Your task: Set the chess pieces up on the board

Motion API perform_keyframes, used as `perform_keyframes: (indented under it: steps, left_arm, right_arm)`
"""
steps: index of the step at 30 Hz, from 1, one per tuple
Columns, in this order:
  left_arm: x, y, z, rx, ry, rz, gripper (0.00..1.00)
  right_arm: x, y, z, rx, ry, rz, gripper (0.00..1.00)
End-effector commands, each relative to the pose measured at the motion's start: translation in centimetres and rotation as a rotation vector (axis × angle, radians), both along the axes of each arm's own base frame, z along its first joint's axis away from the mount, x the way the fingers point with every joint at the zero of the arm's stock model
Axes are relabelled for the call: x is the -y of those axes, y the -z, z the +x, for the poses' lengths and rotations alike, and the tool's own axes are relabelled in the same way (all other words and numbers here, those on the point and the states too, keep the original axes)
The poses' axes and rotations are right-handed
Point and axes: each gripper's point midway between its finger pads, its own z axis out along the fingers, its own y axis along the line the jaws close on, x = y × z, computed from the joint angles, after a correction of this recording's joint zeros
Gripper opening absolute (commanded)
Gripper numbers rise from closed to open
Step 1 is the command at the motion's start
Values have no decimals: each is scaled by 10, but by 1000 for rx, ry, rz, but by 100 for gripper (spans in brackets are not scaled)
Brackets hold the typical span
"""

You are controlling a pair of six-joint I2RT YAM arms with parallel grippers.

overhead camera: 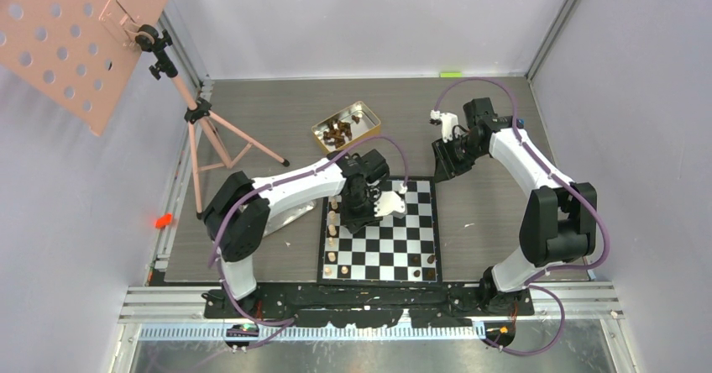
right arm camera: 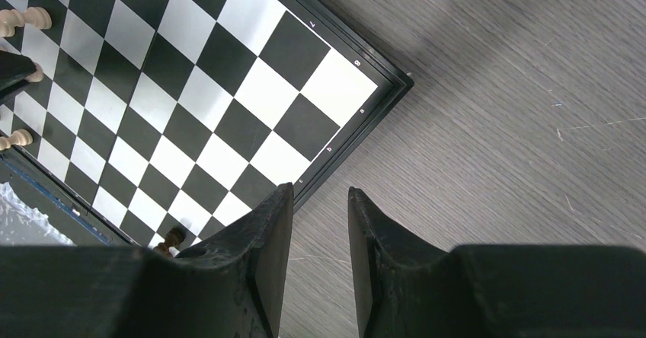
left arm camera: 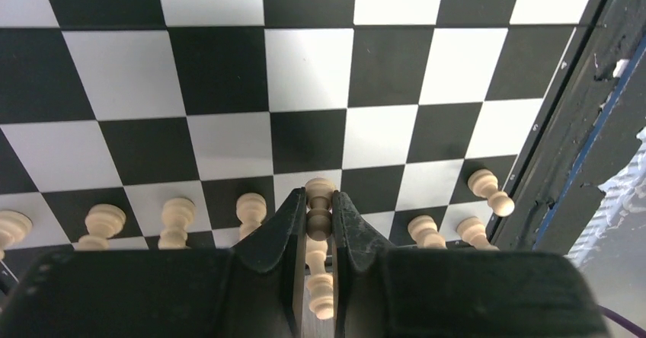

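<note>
Glossy checkered board (left arm camera: 305,71) carries turned beige pawns (left arm camera: 177,212), left pincer (left arm camera: 318,201) pinching one.

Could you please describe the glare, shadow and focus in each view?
Top external: even light, the pale wooden chess pieces tiny. Left wrist: the black-and-silver checked chessboard gleams softly; the black left end effector looks soft. Right wrist: a diffuse shadow band crosses the grey table.

One board (overhead camera: 395,239), one gold tin (overhead camera: 369,119)
</note>
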Motion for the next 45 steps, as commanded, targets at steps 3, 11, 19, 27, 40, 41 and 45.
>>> perform_keyframes:
  steps: [3, 11, 19, 27, 40, 41, 45]
  left_arm:
    - [-15, -6, -5, 30, 14, 7, 3]
    - [-15, 5, 1, 48, 10, 23, 4]
    - [-14, 7, 2, 48, 3, 24, 7]
    - [-16, 11, 2, 45, 4, 38, 13]
    - [-20, 14, 1, 44, 5, 52, 24]
    - [-20, 13, 1, 42, 6, 51, 24]
    - [-18, 10, 2, 48, 2, 41, 28]
  right_arm:
    - [-3, -7, 4, 11, -2, 19, 38]
    - [-3, -7, 3, 8, 0, 20, 39]
    - [-3, -5, 2, 2, -3, 20, 38]
    - [-3, -5, 2, 1, -5, 19, 38]
    - [-3, -3, 2, -7, -7, 21, 38]
    - [-3, -3, 2, -8, -7, 21, 38]
    - [-3, -3, 2, -9, -7, 19, 39]
